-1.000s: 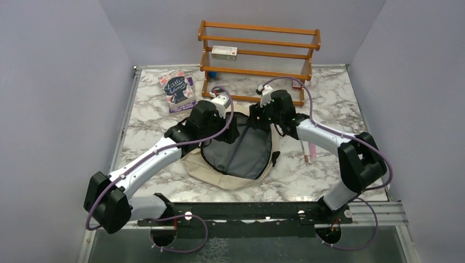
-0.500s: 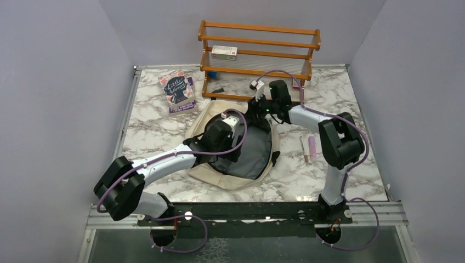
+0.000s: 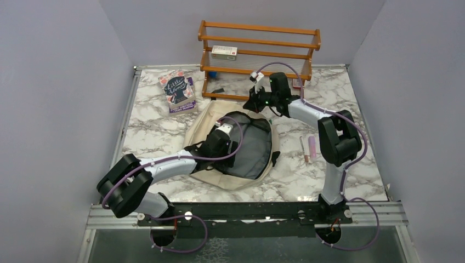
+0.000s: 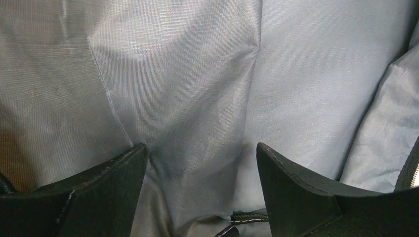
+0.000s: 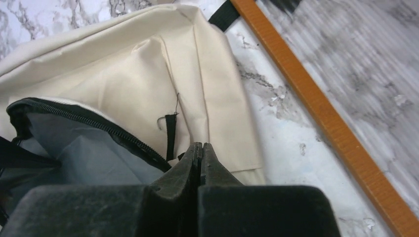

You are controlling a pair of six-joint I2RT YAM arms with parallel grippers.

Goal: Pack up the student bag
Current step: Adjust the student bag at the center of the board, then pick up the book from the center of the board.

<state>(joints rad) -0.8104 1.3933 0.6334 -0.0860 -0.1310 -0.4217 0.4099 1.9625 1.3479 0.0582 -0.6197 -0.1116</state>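
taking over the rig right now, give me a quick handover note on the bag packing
Left gripper: open, empty, down inside the bag over its grey lining.
Right gripper: shut, nothing seen between its fingers, at the bag's far rim near the shelf.
Bag: lying unzipped, nothing visible inside.
Done: bag opened.
Left: book beyond the bag's left side, two pens to its right, box on the shelf; none packed yet.

Top view: even, diffuse overhead light; soft shadows on white-grey marbled tabletop [image 3: 148, 137]. Left wrist view: fairly well lit; light blue-grey woven bag lining [image 4: 197, 98] w/ pale sheen upper left. Right wrist view: bright; orange wooden rack rail [image 5: 316, 108] soft-focus, top right.
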